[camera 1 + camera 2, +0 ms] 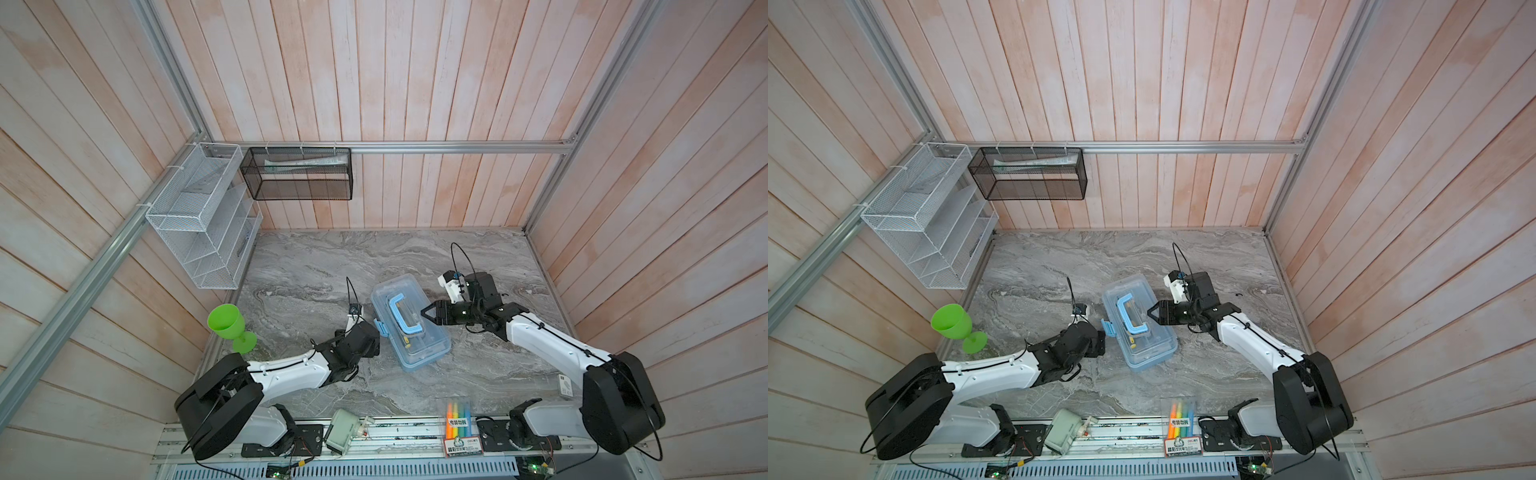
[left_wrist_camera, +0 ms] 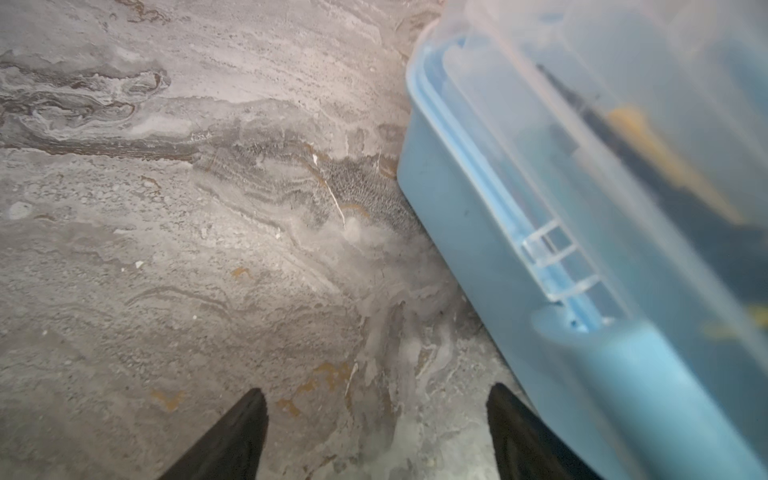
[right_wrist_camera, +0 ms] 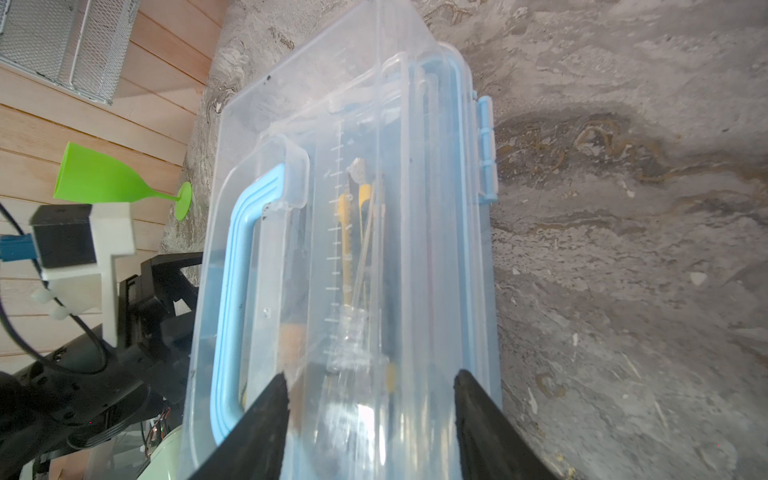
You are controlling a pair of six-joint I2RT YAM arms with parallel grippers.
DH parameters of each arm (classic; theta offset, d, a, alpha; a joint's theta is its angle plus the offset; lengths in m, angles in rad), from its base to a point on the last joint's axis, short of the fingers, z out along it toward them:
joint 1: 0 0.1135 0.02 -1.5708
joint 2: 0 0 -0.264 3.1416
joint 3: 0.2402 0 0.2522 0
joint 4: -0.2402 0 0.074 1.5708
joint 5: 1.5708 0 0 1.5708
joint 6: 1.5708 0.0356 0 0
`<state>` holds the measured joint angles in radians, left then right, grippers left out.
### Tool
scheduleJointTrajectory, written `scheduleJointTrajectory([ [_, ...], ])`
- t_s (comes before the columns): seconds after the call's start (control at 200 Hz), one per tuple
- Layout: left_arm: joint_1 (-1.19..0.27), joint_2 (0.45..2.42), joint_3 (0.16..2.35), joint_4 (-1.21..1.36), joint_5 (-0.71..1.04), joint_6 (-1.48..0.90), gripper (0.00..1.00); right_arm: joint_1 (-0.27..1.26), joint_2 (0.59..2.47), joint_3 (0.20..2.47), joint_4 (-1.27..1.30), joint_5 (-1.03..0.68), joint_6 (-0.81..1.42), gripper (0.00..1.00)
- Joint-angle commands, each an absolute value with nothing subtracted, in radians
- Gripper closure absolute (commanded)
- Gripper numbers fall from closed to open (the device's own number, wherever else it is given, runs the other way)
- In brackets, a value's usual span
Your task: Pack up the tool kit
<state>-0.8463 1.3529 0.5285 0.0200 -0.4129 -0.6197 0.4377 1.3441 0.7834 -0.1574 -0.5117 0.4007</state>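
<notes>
The tool kit case point(image 1: 409, 322) sits a little below the middle of the frame in both top views, lying at a slant on the marble bench point(image 1: 332, 266), with its clear lid point(image 3: 361, 124) down over the light-blue base. Through the lid in the right wrist view I can make out yellow-handled tools point(image 3: 345, 232) and some thin shafts lying inside, so the packing itself looks done: no loose tools show anywhere on the bench.

What seems left is the fastening. The blue latch point(image 1: 380, 328) on the case's left edge sticks outward in a top view, which I take as not yet snapped shut, though I can't be sure at this size. In the right wrist view the far side's latch point(image 3: 486, 149) lies flat against the case. The blue carry handle point(image 3: 232, 299) lies folded down on the lid.

The left hand point(image 2: 376, 432) is low beside the case near that latch, its two dark fingertips spread wide with only bare bench between them, holding nothing. The right hand point(image 3: 370, 415) hovers at the case's right side, its jaws partly apart, gripping nothing; I can't tell if they touch the lid.

Off to the side stand a green plastic goblet point(image 1: 226, 326) at the left and a pack of highlighters point(image 1: 457, 419) at the lower edge, both well apart from the case.
</notes>
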Motion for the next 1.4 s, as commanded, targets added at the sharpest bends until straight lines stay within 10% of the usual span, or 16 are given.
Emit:
scheduleJointTrajectory([
  [0.0, -0.819, 1.337, 0.503, 0.104, -0.325, -0.641, 0.16, 0.446, 1.328, 0.764, -0.16, -0.55, 0.411, 0.4],
  [1.395, -0.713, 1.22, 0.447, 0.331, 0.039, -0.844, 0.79, 0.522, 1.265, 0.668, -0.112, -0.594, 0.416, 0.38],
])
